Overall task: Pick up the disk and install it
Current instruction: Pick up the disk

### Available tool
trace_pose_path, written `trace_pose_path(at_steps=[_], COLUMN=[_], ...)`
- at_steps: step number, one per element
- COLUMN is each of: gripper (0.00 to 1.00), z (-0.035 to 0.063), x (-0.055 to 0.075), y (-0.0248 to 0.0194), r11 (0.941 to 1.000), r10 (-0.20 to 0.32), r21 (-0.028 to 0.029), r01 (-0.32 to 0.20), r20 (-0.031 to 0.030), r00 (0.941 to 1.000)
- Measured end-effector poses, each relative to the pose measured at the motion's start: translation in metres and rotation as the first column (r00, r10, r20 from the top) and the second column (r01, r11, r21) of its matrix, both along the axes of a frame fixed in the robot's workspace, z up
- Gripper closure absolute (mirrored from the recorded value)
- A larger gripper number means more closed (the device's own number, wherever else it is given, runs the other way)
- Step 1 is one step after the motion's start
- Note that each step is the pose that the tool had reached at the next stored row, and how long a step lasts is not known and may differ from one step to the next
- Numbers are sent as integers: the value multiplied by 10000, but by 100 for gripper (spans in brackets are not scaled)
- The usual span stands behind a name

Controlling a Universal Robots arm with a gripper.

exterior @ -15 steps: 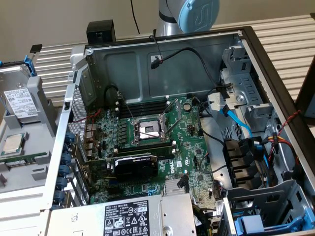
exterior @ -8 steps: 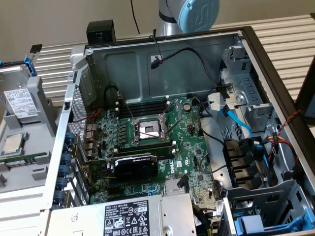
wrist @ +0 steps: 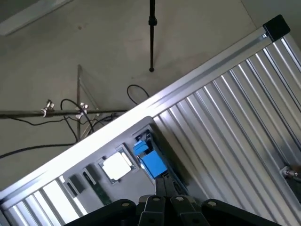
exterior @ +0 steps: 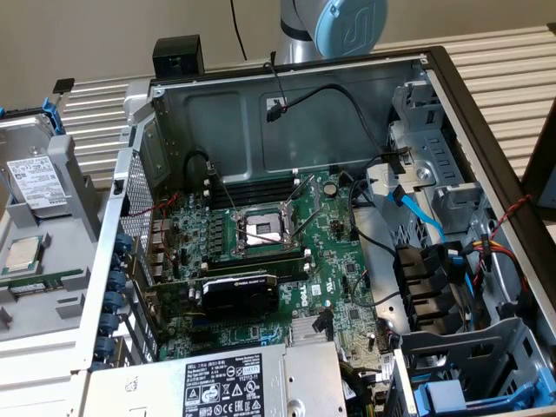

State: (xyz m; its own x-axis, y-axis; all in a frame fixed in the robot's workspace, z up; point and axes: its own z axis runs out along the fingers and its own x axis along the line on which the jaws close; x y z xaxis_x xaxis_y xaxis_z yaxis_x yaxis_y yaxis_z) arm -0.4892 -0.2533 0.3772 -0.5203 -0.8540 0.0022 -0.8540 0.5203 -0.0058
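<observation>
The disk [exterior: 33, 178] stands on edge in a grey holder at the exterior view's left, outside the computer case. Its silver body shows a white label, and a blue carrier frames it. In the wrist view the disk's blue carrier [wrist: 151, 162] shows edge-on from far above, with my gripper [wrist: 164, 184] over it and well clear of it. The two dark fingers are shut together with nothing between them. The arm's blue-capped joint [exterior: 339, 24] sits behind the case's back wall.
The open computer case [exterior: 287, 95] holds a motherboard, a bare processor socket [exterior: 261, 230], a black graphics card [exterior: 239, 291] and a drive cage [exterior: 452, 395] at the exterior view's lower right. A silver processor chip [exterior: 22, 254] [wrist: 116, 167] lies near the disk in the grey holder.
</observation>
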Motion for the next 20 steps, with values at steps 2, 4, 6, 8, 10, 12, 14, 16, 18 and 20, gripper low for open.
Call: trace_pose_path(at_steps=[2, 4, 6, 8, 10, 12, 14, 16, 18, 20], gripper=[89, 89, 89, 89, 89, 89, 89, 89, 89, 89], z=[0, -1, -1, -1, -1, -1, -1, -1, -1, -2], x=[0, 0, 0, 0, 0, 0, 0, 0, 0, 0], y=[-1, -1, 0, 0, 0, 0, 0, 0, 0, 0], r11=[9993, 9974, 9942, 9894, 9837, 9766, 9681, 9583, 9470, 9346], r10=[367, 720, 1079, 1451, 1800, 2152, 2507, 2859, 3212, 3556], r21=[0, 0, 0, 0, 0, 0, 0, 0, 0, 0], r01=[-367, -720, -1079, -1451, -1800, -2152, -2507, -2859, -3212, -3556], r20=[0, 1, 0, 0, 0, 0, 0, 0, 0, 0], r00=[9993, 9974, 9942, 9894, 9837, 9766, 9681, 9583, 9470, 9346])
